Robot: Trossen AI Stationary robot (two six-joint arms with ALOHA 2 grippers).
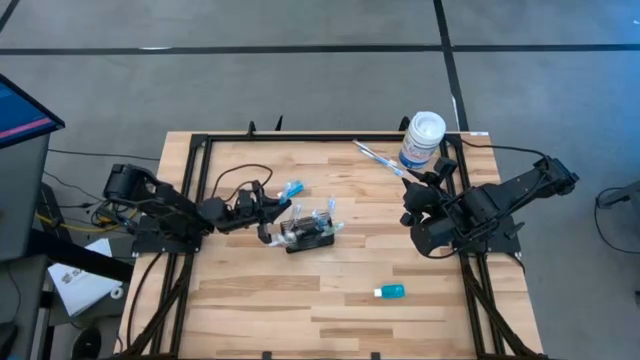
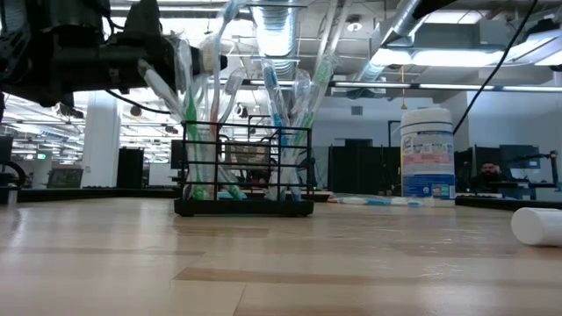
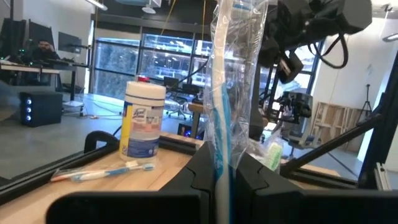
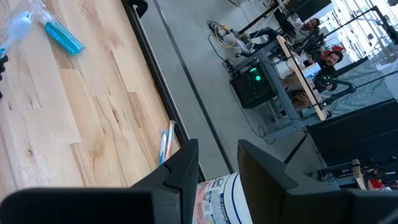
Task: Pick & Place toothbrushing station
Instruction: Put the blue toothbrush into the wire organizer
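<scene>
The toothbrushing station (image 1: 308, 236) stands upright near the middle of the wooden surface (image 1: 300, 300), wrapped toothbrushes poking from its compartments. Just beside it, the left hand (image 1: 272, 208) pinches one wrapped toothbrush (image 3: 222, 124) — fingers pressed tight. The right hand (image 1: 420, 200) waits well away by the white canister (image 1: 421, 140), its fingers slightly parted — holding nothing.

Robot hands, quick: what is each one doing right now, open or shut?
Left gripper: shut on a wrapped toothbrush, beside the black holder.
Right gripper: open, holding nothing, near the white canister.
</scene>
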